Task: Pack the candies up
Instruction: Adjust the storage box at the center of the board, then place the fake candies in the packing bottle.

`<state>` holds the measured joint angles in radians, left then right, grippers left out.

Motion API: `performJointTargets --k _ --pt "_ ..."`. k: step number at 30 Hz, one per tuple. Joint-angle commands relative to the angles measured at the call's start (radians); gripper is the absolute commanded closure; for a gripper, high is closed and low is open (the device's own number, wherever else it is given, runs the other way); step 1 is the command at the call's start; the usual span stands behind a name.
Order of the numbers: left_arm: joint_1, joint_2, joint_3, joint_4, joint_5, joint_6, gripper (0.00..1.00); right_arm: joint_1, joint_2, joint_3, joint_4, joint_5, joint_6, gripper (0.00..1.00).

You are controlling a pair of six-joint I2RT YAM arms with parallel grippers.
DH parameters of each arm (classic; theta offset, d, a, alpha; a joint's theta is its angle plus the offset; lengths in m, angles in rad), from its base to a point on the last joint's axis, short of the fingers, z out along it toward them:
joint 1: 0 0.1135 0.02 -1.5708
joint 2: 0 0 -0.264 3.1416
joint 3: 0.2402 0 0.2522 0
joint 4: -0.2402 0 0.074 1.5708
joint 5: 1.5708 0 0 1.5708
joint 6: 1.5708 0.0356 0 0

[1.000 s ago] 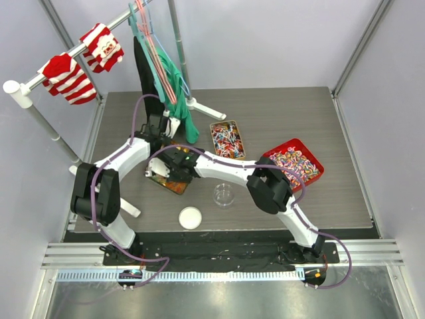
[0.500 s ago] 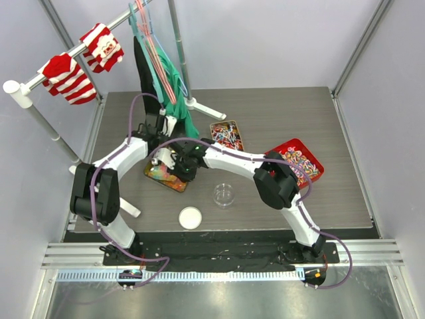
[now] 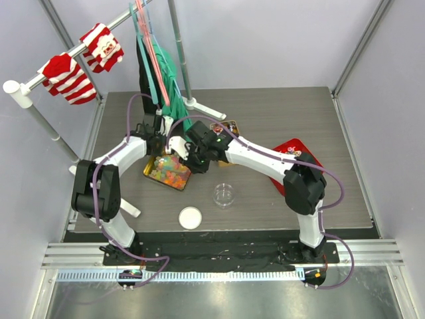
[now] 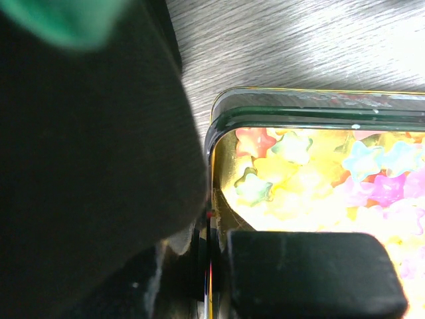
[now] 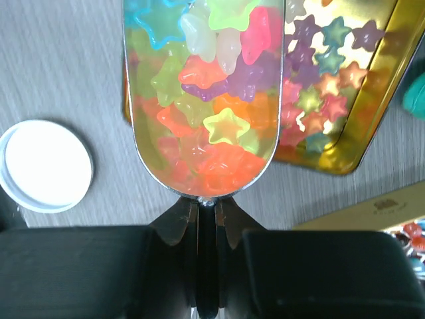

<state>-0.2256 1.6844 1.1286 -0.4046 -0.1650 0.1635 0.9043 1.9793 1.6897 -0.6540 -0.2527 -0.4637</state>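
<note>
A gold tray (image 3: pixel 159 177) holds the candies (image 3: pixel 172 171), glossy star gummies in yellow, orange, red and green. My left gripper (image 3: pixel 158 147) is shut on the tray's far rim (image 4: pixel 214 153), with gummies (image 4: pixel 312 176) just inside it. My right gripper (image 3: pixel 194 157) is shut on the handle of a silver scoop (image 5: pixel 202 100) heaped with star gummies (image 5: pixel 226 126). It holds the scoop above the tray. A small clear round dish (image 3: pixel 224 194) stands to the right of the tray.
A white lid (image 3: pixel 190 217) lies near the front, and also shows in the right wrist view (image 5: pixel 43 166). A tray of striped wrapped sweets (image 3: pixel 229 126) and a red tray (image 3: pixel 297 147) sit behind my right arm. A clothes rack with hanging garments (image 3: pixel 166 86) stands at the back left.
My right gripper has lifted the loaded scoop out of the gold tray and swung back and to the right. The tray's gummies are now less covered. The left gripper keeps its hold on the rim.
</note>
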Motion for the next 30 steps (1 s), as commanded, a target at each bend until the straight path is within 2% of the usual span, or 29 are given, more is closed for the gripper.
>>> performJointTargets --k 1,11,22,30 --pt "0.009 0.003 0.019 0.056 0.002 -0.013 1.0 0.001 -0.095 -0.064 0.031 0.001 -0.047 0.99" --pt "0.012 0.008 0.016 0.061 -0.004 -0.015 1.0 -0.021 -0.171 -0.174 0.051 -0.014 -0.056 0.99" --pt "0.028 0.031 0.017 0.066 -0.001 -0.012 1.0 -0.077 -0.359 -0.286 0.014 -0.028 -0.115 0.99" --pt "0.052 0.029 0.01 0.072 0.018 -0.007 1.0 -0.085 -0.52 -0.456 -0.013 -0.003 -0.165 0.99"
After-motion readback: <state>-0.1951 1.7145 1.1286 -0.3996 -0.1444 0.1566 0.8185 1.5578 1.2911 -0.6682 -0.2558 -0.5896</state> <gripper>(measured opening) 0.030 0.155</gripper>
